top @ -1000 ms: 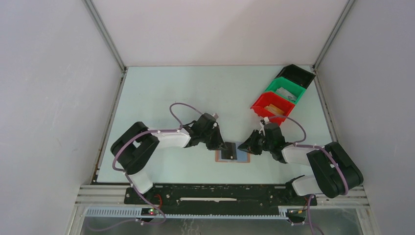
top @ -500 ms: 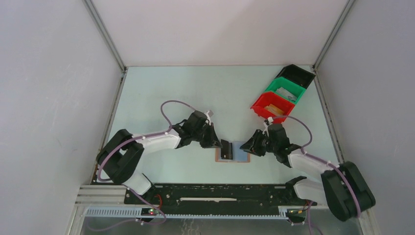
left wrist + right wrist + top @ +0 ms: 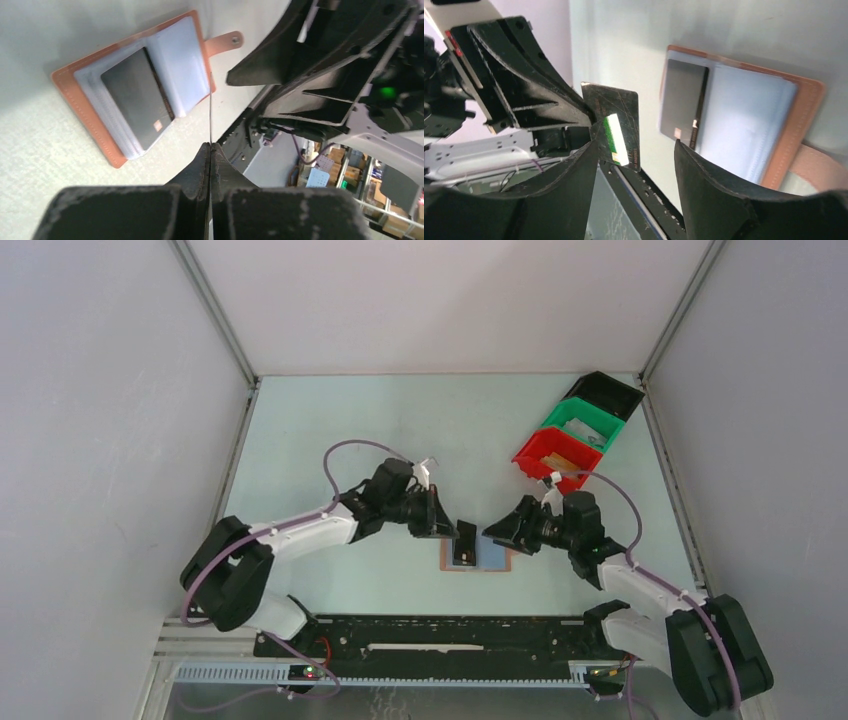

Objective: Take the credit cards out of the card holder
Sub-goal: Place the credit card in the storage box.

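The left tool (image 3: 210, 145) is pinching a black card (image 3: 210, 107) on edge just above the card holder (image 3: 182, 65). The card's long axis is apparently running across the fingertips, and its face is looking toward the right tool (image 3: 634, 150), which is hanging wide open just right of the holder. The holder is lying open flat on the surface (image 3: 45, 167) with its long axis running left to right and its strap tab (image 3: 222, 42) pointing right. A second black card (image 3: 137, 105) is sitting in the half away from the tab.

Black card (image 3: 466, 539) lifted off card holder (image 3: 494, 556), left end effector (image 3: 451, 530) raised

Brown leather card holder (image 3: 95, 127) lies open and flat at the upper left of the left wrist view, pale blue-grey lining up, strap tab (image 3: 222, 42) outward. One black card (image 3: 137, 97) sits in a sleeve. Another black credit card (image 3: 616, 125) is raised on edge over the holder.
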### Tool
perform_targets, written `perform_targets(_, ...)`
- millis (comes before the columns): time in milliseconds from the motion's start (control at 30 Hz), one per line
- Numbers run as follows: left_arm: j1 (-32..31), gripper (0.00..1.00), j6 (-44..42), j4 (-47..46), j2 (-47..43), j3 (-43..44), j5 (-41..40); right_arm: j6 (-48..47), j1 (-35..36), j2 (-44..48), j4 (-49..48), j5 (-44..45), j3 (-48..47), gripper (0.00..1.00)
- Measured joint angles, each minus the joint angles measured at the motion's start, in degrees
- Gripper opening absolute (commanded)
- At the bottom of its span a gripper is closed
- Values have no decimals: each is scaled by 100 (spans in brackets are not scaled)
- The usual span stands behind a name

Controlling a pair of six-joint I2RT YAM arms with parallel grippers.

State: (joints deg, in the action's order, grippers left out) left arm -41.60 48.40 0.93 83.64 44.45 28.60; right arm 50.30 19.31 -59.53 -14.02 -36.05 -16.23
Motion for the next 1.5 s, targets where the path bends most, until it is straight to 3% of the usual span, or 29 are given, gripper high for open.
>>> perform_targets(300,195,0,111,-503,-354,0,634,498,-55,-238,-1268,-1062,87,66)
perform_targets(400,203,0,179,-682,-435,0,774,667,-55,-249,-1569,-1239,87,56)
perform_targets(500,205,0,280,-835,-452,0,852,820,-57,-238,-1823,-1303,122,40)
perform_targets(833,219,0,479,-1198,-452,0,990,1338,-52,-229,-2566,-1482,232,16)
perform_targets(900,227,0,503,-1241,-452,0,1023,1386,-50,-190,-2573,-1497,232,0)
perform_targets(967,236,2,511,-1235,-450,0,1029,1429,-44,-92,-2566,-1504,232,0)
perform_targets(1200,240,46,341,-887,-435,26,905,997,-63,693,-1158,-1259,-162,0)
perform_targets(1500,476,51,-393,730,-868,483,-4,715,-1462,1950,1338,225,-1344,0)
